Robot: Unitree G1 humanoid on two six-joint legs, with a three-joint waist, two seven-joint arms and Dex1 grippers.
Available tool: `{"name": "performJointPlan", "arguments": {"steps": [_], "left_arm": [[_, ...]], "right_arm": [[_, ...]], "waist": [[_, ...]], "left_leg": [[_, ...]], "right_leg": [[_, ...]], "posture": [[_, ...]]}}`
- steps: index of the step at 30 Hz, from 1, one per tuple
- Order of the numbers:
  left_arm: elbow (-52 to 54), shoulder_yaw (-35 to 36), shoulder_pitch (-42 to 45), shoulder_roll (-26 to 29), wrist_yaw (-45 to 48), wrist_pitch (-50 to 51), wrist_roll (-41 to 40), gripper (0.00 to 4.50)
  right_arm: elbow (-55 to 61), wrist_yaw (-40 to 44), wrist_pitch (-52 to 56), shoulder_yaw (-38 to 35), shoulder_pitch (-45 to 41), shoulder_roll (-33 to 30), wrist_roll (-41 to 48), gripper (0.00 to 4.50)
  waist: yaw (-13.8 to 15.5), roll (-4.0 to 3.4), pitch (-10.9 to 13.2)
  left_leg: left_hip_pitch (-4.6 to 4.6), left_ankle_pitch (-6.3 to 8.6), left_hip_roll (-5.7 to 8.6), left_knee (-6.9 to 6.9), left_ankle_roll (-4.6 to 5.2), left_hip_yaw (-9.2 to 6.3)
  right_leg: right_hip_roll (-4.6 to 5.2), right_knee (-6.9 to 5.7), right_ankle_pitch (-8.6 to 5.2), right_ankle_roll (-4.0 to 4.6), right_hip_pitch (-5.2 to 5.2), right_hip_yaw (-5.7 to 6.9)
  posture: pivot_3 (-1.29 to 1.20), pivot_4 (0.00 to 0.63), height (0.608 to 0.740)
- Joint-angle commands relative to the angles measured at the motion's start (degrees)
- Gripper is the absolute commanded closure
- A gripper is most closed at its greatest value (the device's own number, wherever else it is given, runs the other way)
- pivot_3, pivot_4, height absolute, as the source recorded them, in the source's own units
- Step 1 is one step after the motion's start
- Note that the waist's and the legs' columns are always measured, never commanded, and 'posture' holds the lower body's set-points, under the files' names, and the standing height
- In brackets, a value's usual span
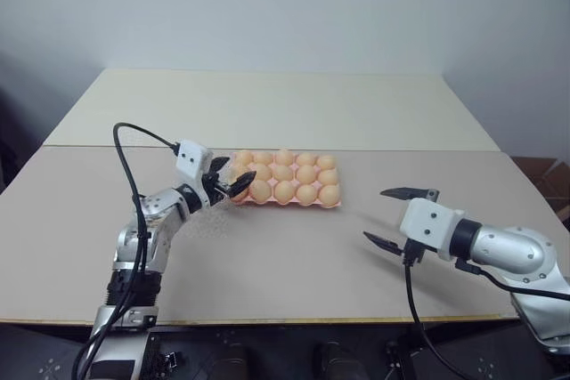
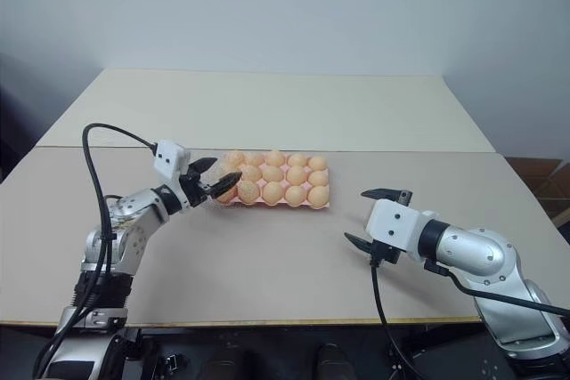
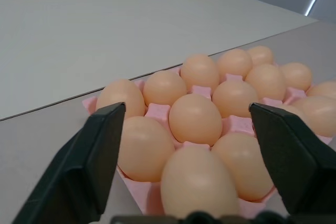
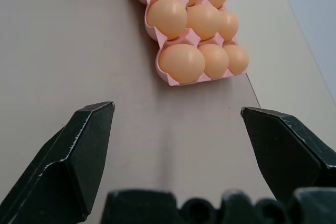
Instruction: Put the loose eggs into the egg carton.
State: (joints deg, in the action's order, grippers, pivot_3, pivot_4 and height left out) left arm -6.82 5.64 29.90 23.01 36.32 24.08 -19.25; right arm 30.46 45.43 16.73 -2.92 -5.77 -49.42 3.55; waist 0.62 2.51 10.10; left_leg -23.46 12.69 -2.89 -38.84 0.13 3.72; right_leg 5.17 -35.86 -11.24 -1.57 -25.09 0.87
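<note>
The pink egg carton [image 1: 294,205] lies at the middle of the table, and pale orange eggs [image 1: 283,191] sit in its cups. Loose eggs are out of view; every egg I see rests in a cup. My left gripper [image 1: 236,173] hovers at the carton's left end, open, with its fingers [image 3: 100,150] spread wide to either side of the nearest eggs [image 3: 197,182] and gripping none. My right gripper [image 1: 374,214] hangs open above bare table to the right of the carton [image 4: 163,74], with nothing between its fingers [image 4: 86,140].
The table's front edge [image 1: 294,319] runs just below both arms. A seam [image 1: 401,149] splits the table behind the carton, and a second tabletop stretches beyond it to the wall. A black cable [image 1: 134,175] loops above my left forearm.
</note>
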Motion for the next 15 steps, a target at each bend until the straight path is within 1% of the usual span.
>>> {"name": "performJointPlan", "arguments": {"steps": [1, 3, 6, 8, 12, 13, 15], "left_arm": [[3.88, 1.98, -0.73, 0.76, -0.16, -0.31, -1.56, 0.06], [5.48, 3.43, -1.77, 1.67, -0.06, 0.66, -2.72, 0.06], [10.09, 6.56, -5.87, 5.52, 1.59, 2.24, -4.65, 0.06], [13.08, 9.2, -10.27, 9.86, 4.59, 3.83, -6.46, 0.06], [18.53, 16.67, -19.22, 18.42, 12.08, 11.99, -15.49, 0.06], [19.81, 18.08, -21.17, 19.89, 13.7, 13.04, -17.3, 0.06], [23.37, 21.7, -27.91, 23.65, 18.68, 13.24, -19.11, 0.06]], "right_arm": [[1.14, -0.58, -0.33, -0.76, -0.96, 0.32, 0.05, 0.0], [0.9, -0.22, -0.5, -0.81, -1.06, 0.27, 0.14, 0.0], [0.87, 0.26, -0.51, -1.2, -0.96, -0.08, 0.36, 0.0], [0.67, 0.68, -0.61, -1.73, -0.87, -0.46, 0.54, 0.0], [-0.16, 2.03, -1.24, -3.63, -0.61, -1.83, 1.08, 0.0], [-0.29, 2.38, -1.18, -4.22, -0.57, -2.15, 1.51, 0.0], [-0.74, 5.15, -1.01, -6.82, 0.03, -3.6, 4.08, 0.0]], "waist": [[-0.09, 0.0, 0.0], [-0.08, 0.0, 0.0], [-0.46, 0.0, 0.0], [-0.94, 0.0, 0.0], [-1.27, 0.0, 0.01], [-1.27, 0.0, 0.01], [-1.18, -0.01, 0.01]], "left_leg": [[0.01, 0.0, 0.0, 0.0, 0.0, 0.0], [0.0, 0.0, -0.01, 0.0, 0.0, -0.01], [0.03, 0.0, -0.02, 0.02, 0.0, 0.0], [0.02, 0.0, -0.04, 0.07, 0.0, 0.0], [0.0, 0.0, -0.07, 0.11, -0.01, -0.01], [0.01, 0.01, -0.08, 0.11, -0.01, 0.01], [0.01, 0.01, -0.07, 0.08, -0.01, 0.04]], "right_leg": [[0.0, 0.0, 0.0, 0.0, 0.0, -0.01], [0.0, 0.0, 0.0, 0.0, 0.0, 0.0], [-0.01, -0.01, -0.01, 0.01, -0.01, -0.02], [-0.02, -0.01, -0.01, 0.01, -0.04, -0.02], [-0.01, -0.02, -0.15, 0.21, -0.1, 0.02], [0.01, -0.02, -0.21, 0.3, -0.1, 0.01], [0.06, -0.01, -0.24, 0.34, -0.12, 0.0]], "posture": [[0.0, 0.15, 0.74], [0.0, 0.15, 0.74], [0.0, 0.15, 0.74], [0.0, 0.15, 0.74], [0.0, 0.15, 0.74], [0.0, 0.15, 0.74], [0.0, 0.15, 0.74]]}}
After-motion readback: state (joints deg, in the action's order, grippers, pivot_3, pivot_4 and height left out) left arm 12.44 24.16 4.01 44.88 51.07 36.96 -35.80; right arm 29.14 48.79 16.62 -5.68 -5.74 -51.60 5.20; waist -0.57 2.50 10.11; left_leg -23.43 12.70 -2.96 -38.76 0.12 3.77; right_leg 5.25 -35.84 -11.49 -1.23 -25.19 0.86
